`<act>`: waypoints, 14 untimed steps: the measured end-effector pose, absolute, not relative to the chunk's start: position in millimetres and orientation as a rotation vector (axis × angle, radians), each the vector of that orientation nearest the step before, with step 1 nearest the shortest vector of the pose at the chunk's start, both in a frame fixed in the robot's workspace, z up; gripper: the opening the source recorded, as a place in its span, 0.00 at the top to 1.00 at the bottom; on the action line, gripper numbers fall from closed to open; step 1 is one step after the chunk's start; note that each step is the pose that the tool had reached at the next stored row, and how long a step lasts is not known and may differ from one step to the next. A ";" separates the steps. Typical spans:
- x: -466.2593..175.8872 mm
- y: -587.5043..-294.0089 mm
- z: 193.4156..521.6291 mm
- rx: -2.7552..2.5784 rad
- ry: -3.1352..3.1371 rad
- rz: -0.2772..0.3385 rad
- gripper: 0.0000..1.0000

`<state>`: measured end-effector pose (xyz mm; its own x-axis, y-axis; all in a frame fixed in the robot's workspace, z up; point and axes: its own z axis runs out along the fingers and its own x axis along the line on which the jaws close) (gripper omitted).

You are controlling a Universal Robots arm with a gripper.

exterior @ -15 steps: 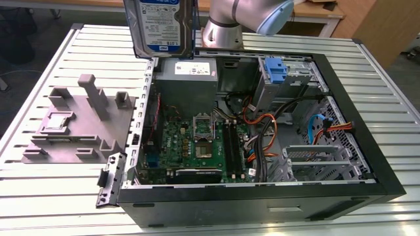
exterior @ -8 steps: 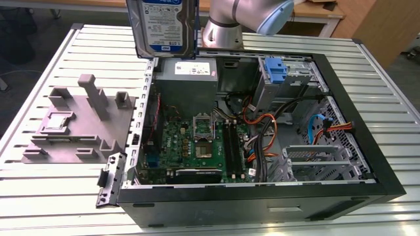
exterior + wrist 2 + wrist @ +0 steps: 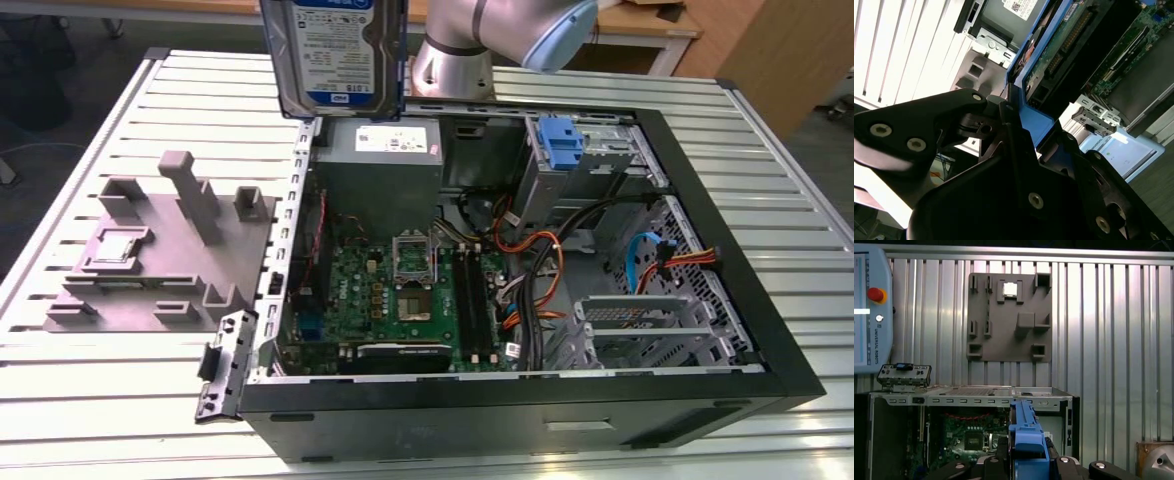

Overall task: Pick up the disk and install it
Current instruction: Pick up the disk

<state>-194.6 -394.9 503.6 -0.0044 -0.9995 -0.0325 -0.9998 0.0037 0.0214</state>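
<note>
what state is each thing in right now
computer case, on its side, open
disk, held upright above the computer case
gripper, shut on the disk's blue frame
drive cage, looks empty
chip, seated in a pocket of the grey tray

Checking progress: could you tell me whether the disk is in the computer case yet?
Out: the gripper holds the disk on edge above the open computer case.
</note>
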 end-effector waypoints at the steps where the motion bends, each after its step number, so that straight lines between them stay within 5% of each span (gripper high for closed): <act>1: -194.3 -394.9 503.6 -2.211 2.220 0.060 0.63; 14: -190.6 -394.9 503.6 -2.211 2.220 0.060 0.63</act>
<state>-190.6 -394.9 503.6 -0.0043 -0.9995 -0.0325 -0.9998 0.0036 0.0214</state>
